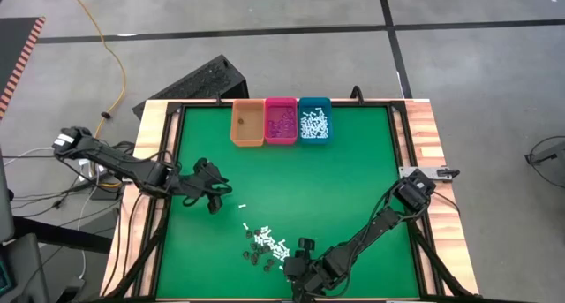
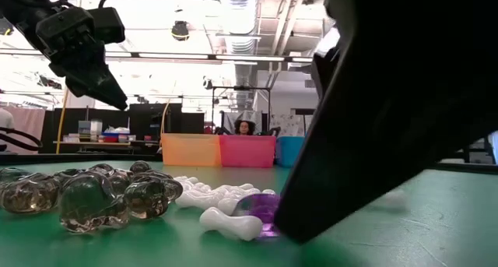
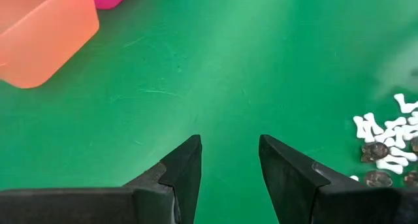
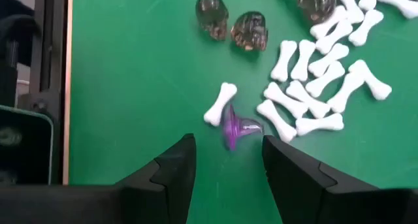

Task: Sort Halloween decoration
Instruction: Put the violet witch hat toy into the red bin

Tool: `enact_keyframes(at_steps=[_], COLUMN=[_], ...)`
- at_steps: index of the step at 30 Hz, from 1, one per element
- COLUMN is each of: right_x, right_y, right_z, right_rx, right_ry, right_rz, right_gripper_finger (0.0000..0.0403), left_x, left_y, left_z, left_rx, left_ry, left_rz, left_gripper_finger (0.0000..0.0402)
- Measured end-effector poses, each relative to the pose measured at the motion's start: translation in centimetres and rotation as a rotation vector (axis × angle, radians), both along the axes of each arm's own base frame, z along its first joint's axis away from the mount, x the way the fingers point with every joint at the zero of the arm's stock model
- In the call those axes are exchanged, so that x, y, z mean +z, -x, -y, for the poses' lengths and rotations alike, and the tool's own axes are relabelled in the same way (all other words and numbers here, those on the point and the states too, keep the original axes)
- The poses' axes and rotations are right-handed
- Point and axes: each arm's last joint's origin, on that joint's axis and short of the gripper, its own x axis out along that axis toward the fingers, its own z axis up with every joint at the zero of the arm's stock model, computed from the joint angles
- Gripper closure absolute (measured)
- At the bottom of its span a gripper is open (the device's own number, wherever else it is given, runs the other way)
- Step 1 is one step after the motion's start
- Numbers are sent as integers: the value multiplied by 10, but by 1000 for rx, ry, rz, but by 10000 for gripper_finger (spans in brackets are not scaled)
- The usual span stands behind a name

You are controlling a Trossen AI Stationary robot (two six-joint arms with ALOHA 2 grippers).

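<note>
The Halloween decoration lies as a small pile [image 1: 265,244] near the table's near edge: white bone-shaped sticks [image 4: 313,87], dark clear skulls [image 4: 249,29] and one purple piece [image 4: 235,130]. My right gripper [image 4: 228,144] is open and low over the mat. The purple piece lies just ahead of its tips, between them, and I see no touch. In the low view that purple piece [image 2: 261,209] rests on the mat beside the right arm's dark bulk [image 2: 405,103]. My left gripper [image 1: 216,201] hangs open above bare mat at the table's left, with nothing between its fingers [image 3: 189,165].
Three bins stand side by side at the far edge: orange [image 1: 248,122], pink [image 1: 282,120] holding purple bits, teal [image 1: 314,119] holding white pieces. One white stick [image 1: 242,205] lies apart, near the left gripper. Green mat lies open between pile and bins.
</note>
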Motion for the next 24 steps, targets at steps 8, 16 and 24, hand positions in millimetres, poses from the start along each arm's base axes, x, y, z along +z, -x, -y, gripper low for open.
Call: enact_keyframes(at_steps=[8,16,24], right_x=[-4,-4,-4], right_y=[-5,-13,-14], right_z=[5,14,16], right_rx=[-29,-36,-42], right_ry=[16,12,13], right_rz=[7,14,13], right_gripper_finger=[231,293,377], left_x=[0,0,0], left_y=[2,2,2], left_z=[4,4,4], left_rx=[22,26,28], left_ry=[-7,-14,-17], left_rz=[12,12,9], left_gripper_finger=[258,258,258])
